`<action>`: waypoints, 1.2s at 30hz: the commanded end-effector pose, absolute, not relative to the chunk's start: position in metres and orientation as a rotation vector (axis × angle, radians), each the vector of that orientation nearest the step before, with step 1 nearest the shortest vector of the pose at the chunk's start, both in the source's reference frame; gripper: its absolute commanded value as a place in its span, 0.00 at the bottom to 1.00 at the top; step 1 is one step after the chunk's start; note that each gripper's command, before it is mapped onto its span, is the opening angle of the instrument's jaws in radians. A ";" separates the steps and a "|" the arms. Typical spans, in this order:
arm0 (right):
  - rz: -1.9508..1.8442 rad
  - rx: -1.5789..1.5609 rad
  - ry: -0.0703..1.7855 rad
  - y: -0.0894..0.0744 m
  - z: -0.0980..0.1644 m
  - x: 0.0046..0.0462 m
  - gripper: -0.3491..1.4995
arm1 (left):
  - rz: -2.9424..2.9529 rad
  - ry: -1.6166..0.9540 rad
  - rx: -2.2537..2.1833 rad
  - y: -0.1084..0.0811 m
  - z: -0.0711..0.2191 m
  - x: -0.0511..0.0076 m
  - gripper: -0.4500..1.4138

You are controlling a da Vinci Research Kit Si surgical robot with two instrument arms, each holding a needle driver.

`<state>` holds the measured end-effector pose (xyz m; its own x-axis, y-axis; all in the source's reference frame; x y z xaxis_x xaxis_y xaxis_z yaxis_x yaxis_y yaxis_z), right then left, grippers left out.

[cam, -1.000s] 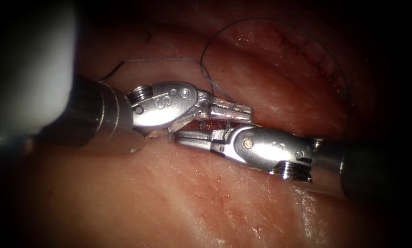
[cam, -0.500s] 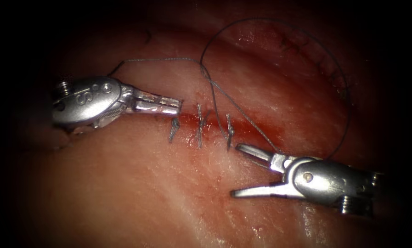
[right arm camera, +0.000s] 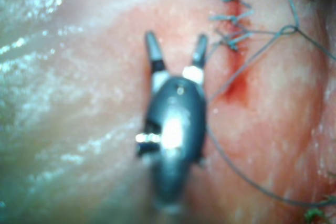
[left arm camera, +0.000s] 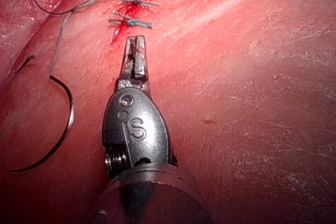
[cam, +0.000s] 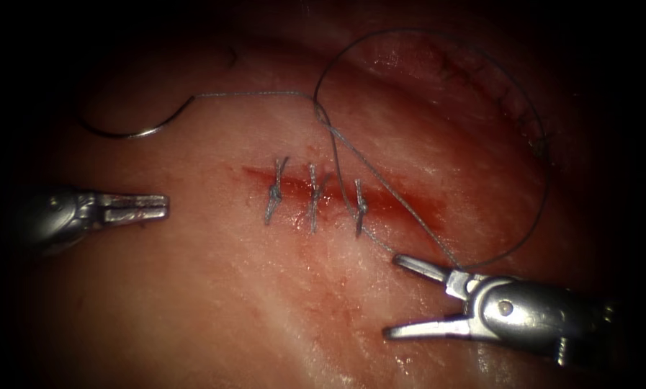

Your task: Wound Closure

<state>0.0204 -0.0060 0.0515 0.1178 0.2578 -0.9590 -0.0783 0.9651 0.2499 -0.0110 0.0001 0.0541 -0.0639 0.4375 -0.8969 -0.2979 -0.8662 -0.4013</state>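
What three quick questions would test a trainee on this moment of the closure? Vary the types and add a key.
1. True or false: the needle is held in the left tool.
2. How many stitches cross the cut? A) one B) three C) five
3. Fill in: the right tool has its jaws ____ and holds ____.

Key:
1. False. The needle lies free on the tissue, up and left of the cut, with the thread trailing from it; the left tool's jaws are shut on nothing.
2. B.
3. Open; nothing. The thread passes close by its upper jaw.
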 end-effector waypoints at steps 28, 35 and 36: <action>0.256 0.161 1.436 -0.007 0.053 0.0211 0.96 | 2.102 -0.153 -1.240 -0.007 0.056 0.0013 0.85; 0.264 0.166 1.435 -0.007 0.052 0.0211 0.96 | 2.040 -0.205 -1.348 -0.006 0.050 -0.0010 0.82; 0.265 0.166 1.434 -0.007 0.052 0.0211 0.96 | 2.031 -0.215 -1.365 -0.005 0.050 -0.0017 0.81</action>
<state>0.0204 -0.0066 0.0519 0.1147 0.2785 -0.9536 -0.0841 0.9592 0.2700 -0.0023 -0.0037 0.0479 -0.2156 0.6070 -0.7649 -0.4280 -0.7628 -0.4847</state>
